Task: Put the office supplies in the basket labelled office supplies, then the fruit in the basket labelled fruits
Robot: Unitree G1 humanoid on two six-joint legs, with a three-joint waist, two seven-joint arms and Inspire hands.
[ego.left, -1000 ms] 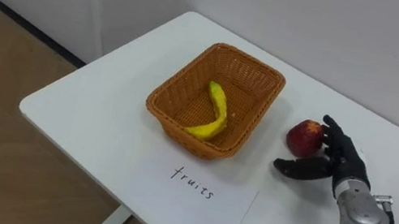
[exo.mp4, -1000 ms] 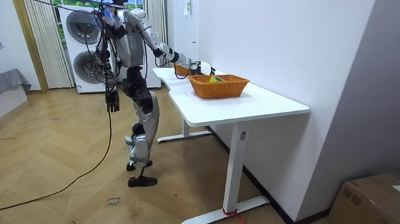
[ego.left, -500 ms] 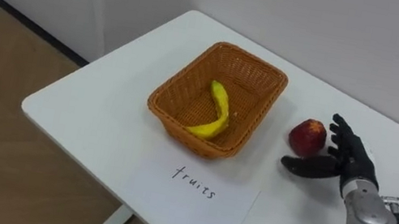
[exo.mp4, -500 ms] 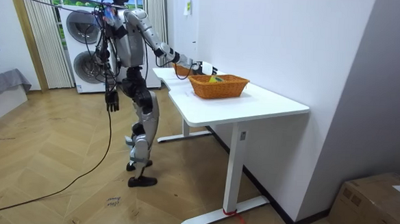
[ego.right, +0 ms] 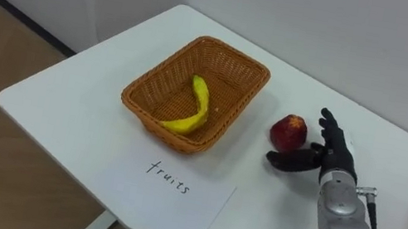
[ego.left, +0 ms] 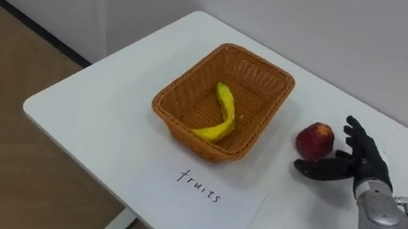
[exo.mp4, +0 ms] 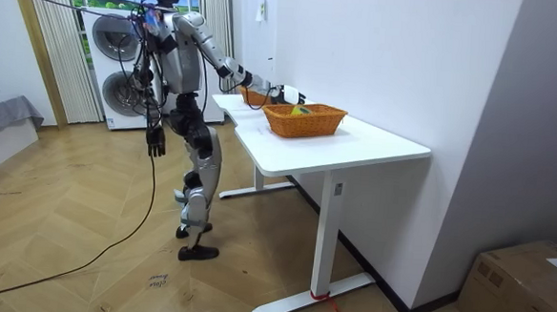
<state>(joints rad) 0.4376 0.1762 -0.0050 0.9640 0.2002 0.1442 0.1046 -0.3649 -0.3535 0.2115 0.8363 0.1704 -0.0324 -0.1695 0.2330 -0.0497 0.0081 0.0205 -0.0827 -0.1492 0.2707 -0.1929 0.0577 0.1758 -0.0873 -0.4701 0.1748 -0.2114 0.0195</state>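
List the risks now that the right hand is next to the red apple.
1. The round red apple lies loose on the white table. The open right hand might nudge it and set it rolling before its fingers close.
2. The woven orange basket has a raised rim. A low carry might bump it and shove the basket and its yellow banana.

On a white table (ego.left: 94, 116) stands a rectangular orange-brown wicker basket (ego.left: 176, 97) with a yellow curved banana (ego.left: 223, 116) lying inside. A white paper sheet (ego.left: 200, 207) with a handwritten word lies before it. The black right hand (ego.left: 360, 164), with its fingers spread, is just beside a red apple (ego.left: 314, 140).
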